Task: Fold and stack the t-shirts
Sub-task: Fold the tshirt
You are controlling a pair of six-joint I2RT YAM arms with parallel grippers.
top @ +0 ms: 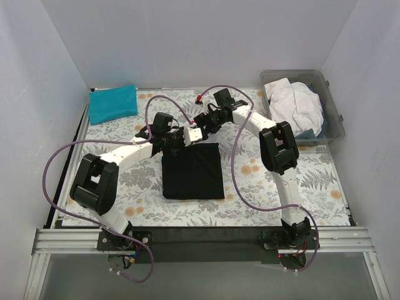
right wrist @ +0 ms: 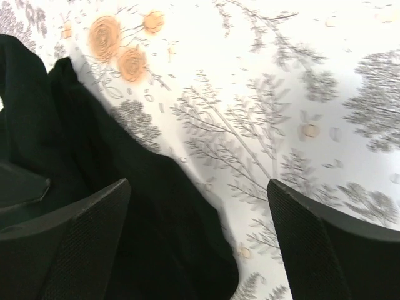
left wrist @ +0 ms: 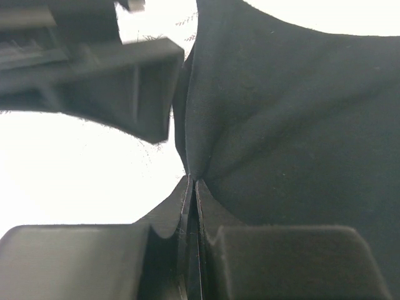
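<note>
Fold step: left claw [left wrist: 192,182] clamped on a pinch of the black t-shirt [top: 192,172] at its edge, probably to draw it over in a fold; right claw [right wrist: 199,212], spread wide and empty, hovers beside it, with the cloth border beneath one finger and bare floral surface [right wrist: 281,94] beneath the other offering free room.

The table cloth [top: 312,178] is white, printed with grey ferns and leaves and scattered orange blossoms. Against it show a plain black t-shirt [top: 192,172] and a plain teal-blue t-shirt [top: 112,104], neither with any print. A plain white t-shirt [top: 294,105] shows through the clear grey tub [top: 335,115], and the arms [top: 128,153] are white with black joints and black fingers, trailed by pale purple cables [top: 230,165].
</note>
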